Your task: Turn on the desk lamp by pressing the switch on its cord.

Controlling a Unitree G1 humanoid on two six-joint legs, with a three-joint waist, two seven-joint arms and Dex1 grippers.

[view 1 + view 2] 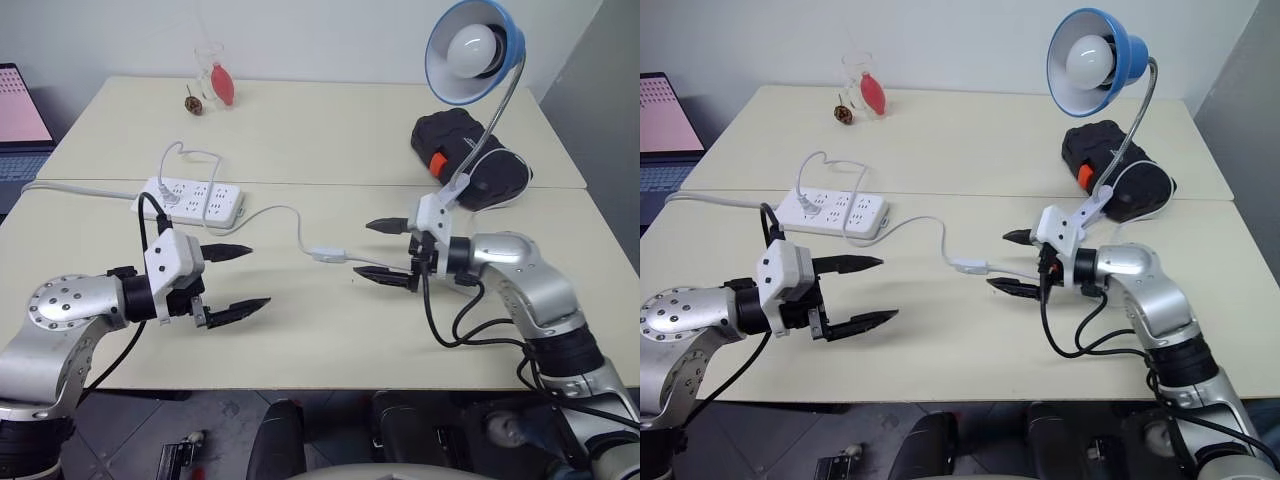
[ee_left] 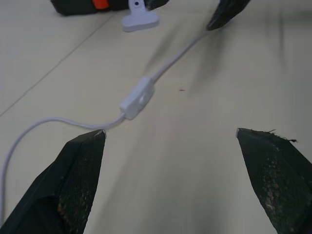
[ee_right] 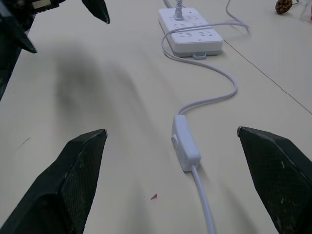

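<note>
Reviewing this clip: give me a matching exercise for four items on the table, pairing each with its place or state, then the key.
Things:
1. desk lamp
2. switch
3. power strip
4. right end effector

Descriptions:
A. lying flat on the table between the two end effectors
B. open, nothing held
C. shade raised on its gooseneck, bulb unlit
D. has a white plug in it

Pairs: 1-C, 2-A, 3-D, 4-B
</note>
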